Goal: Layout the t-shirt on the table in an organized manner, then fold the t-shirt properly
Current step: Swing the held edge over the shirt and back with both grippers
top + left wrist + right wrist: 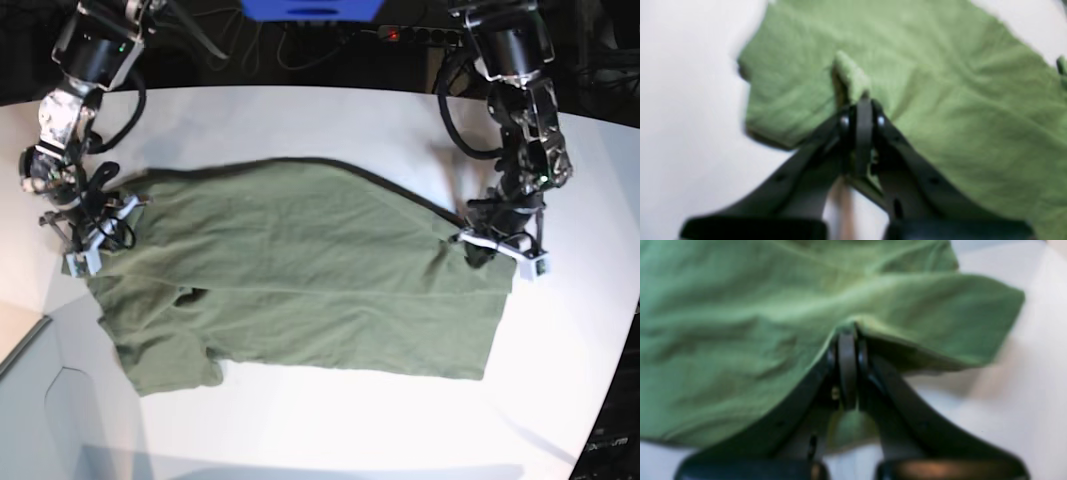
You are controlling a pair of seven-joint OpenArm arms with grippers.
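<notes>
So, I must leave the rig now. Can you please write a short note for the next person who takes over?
Left hand: shut on the t-shirt, pinching a fold of cloth at one side.
Right hand: shut on the t-shirt, gripping its edge at the opposite side.
T-shirt: spread across the white table, mostly flat, still wrinkled; both ends held.
Done: rough layout.
Left: smooth it, release, then do all the folds.

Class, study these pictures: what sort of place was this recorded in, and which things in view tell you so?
Probably a robotics lab or test bench, not a home. Two robot arms reach over a bare white table, the left gripper and right gripper each shut on the t-shirt. Loose cables and a power strip lie behind.
</notes>
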